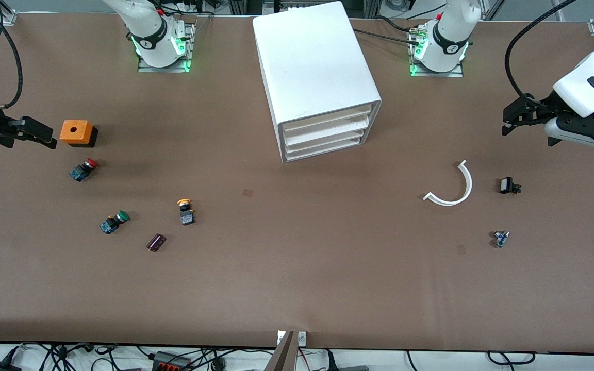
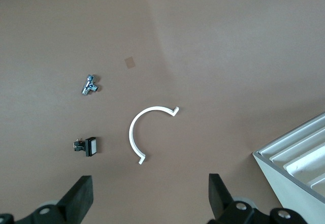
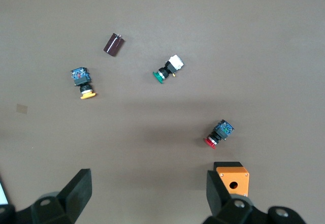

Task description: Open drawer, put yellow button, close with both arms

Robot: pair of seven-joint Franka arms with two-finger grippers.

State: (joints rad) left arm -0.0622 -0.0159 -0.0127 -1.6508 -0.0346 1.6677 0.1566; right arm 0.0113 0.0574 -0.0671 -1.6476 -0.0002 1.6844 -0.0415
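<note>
The white cabinet (image 1: 317,72) stands mid-table, and its topmost drawer (image 1: 328,117) is shut flush with the three trays below it. The yellow button (image 1: 185,211) lies on its side on the table, nearer to the front camera than the cabinet, toward the right arm's end. It also shows in the right wrist view (image 3: 84,84). My right gripper (image 1: 36,133) is open and empty over the table beside an orange box; in its own view (image 3: 150,191) the jaws stand wide apart. My left gripper (image 1: 516,116) is open and empty over the left arm's end of the table, also wide apart in its own view (image 2: 151,196).
An orange box (image 1: 77,132), a red-capped button (image 1: 84,169), a green-capped button (image 1: 114,221) and a small purple cylinder (image 1: 156,242) lie near the yellow button. A white curved piece (image 1: 454,188), a small black part (image 1: 508,185) and a small metal part (image 1: 500,238) lie toward the left arm's end.
</note>
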